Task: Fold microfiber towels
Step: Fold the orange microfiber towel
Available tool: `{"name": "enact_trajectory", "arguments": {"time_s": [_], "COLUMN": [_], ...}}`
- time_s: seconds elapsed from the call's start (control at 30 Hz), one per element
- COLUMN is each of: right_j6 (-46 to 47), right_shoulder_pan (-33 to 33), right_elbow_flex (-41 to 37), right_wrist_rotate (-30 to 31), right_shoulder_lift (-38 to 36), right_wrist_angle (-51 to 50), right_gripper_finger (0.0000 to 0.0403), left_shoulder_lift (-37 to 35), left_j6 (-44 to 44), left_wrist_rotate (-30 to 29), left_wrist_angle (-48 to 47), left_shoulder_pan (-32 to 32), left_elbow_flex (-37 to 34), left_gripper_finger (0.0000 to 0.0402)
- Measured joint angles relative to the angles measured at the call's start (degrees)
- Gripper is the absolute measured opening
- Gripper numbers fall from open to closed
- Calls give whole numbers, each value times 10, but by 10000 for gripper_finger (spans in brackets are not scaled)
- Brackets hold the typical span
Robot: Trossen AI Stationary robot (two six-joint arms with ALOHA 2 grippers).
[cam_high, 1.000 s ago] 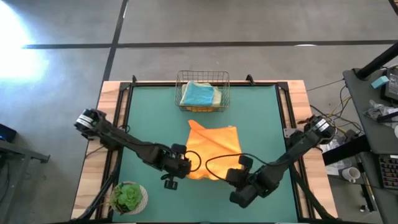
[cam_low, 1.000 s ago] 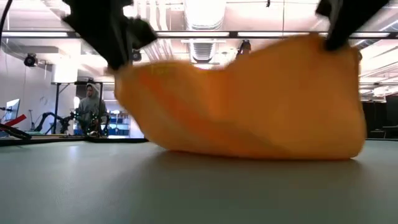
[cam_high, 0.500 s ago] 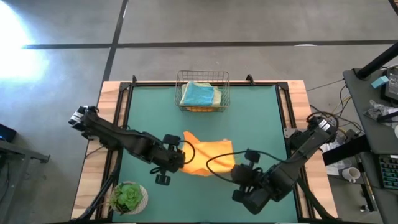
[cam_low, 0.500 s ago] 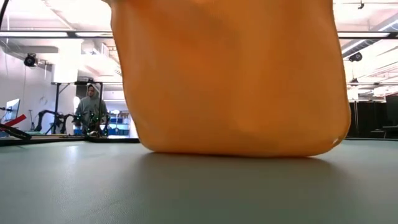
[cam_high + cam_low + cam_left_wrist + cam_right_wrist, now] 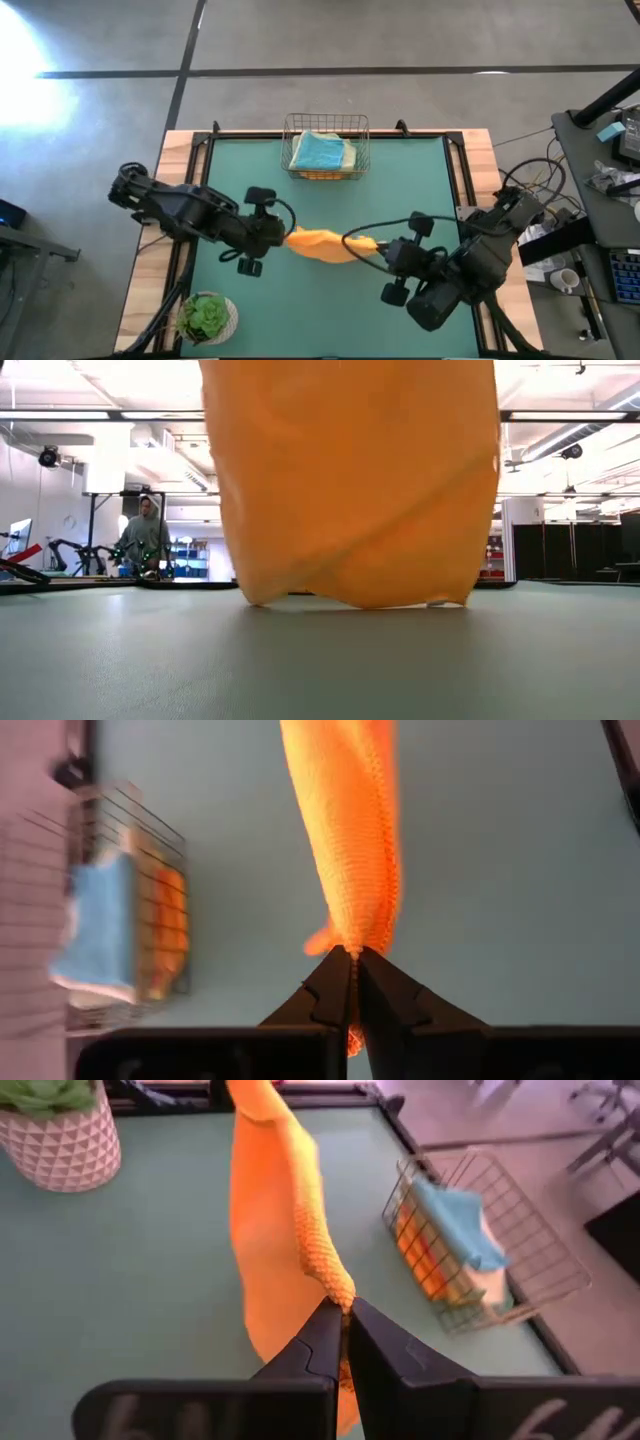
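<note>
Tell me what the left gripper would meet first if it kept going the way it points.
The left gripper, shut on the orange towel, points mostly down toward the green mat; probably the mat comes first, though depth is unclear.

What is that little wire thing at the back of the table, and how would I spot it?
Look at the dark-green table mat, then along its far edge at the middle. There stands a wire basket with folded cloths in it, a teal towel on top. Unlike the orange towel hanging between the two grippers, or the potted plant at the near corner, it is open metal mesh.
</note>
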Motion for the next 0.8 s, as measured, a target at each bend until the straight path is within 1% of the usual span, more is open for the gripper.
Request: {"name": "enact_trajectory", "arguments": {"time_s": [0.17,0.33,0.47,0.63,0.8], "right_j6": [-48,-89,-101,-128,-179], "right_shoulder_pan": [-19,-36,-49,-74,-107], "right_elbow_flex": [36,62,78,96,108], "right_wrist_rotate": [14,24,38,57,87], "right_shoulder_lift": [0,0,0,-1,-2], "right_wrist_angle": [-1,-4,-30,-34,-33], "right_gripper_finger": [8,8,8,8,8], "left_shoulder_lift": [-2,-2,-3,-6,-7], "left_j6": [34,52,57,83,114], "left_wrist_rotate": [-44,-63,-80,-110,-123], "left_wrist_angle": [-6,-15,-27,-44,-44], "left_shoulder_pan": [7,17,23,44,89], "left_elbow_flex": [65,127,166,177,175], "left_gripper_finger": [1,1,1,1,1]}}
